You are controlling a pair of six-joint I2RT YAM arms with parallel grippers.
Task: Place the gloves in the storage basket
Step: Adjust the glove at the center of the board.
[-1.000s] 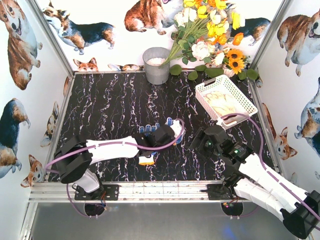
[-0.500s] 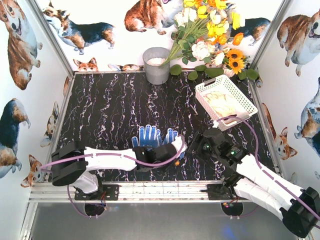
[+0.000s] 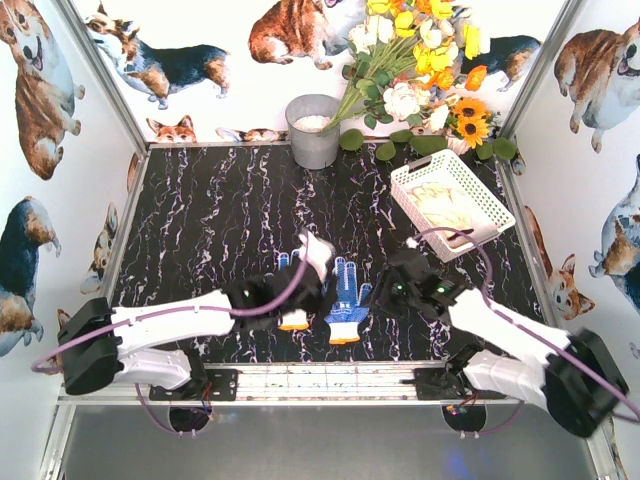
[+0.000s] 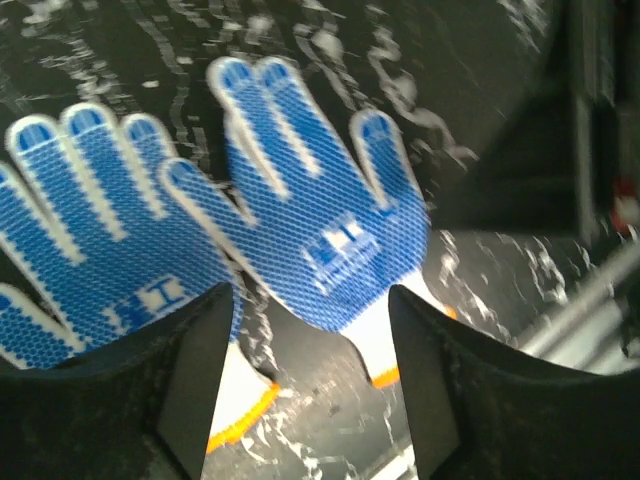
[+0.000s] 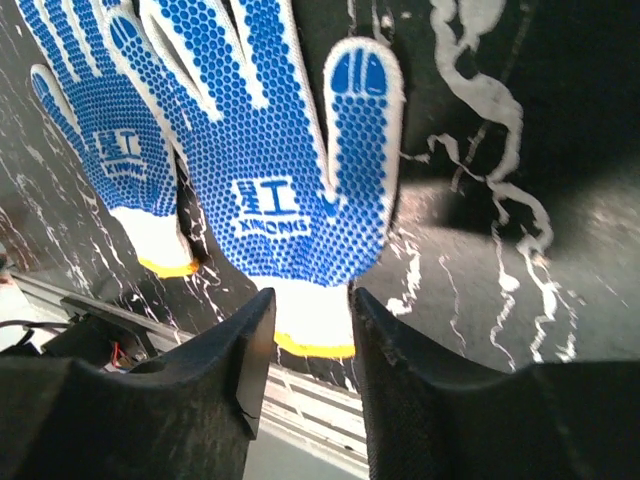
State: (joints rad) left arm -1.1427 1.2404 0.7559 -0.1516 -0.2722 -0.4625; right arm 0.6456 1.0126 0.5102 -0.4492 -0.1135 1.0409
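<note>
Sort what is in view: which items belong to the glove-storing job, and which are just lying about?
Belongs to the job:
- blue dotted glove, flat on the table, on the basket's side
- second blue dotted glove, beside it
- white storage basket
- cream gloves, already inside the basket

Just lying about:
- grey metal bucket, at the back
- flower bouquet, behind the basket
</note>
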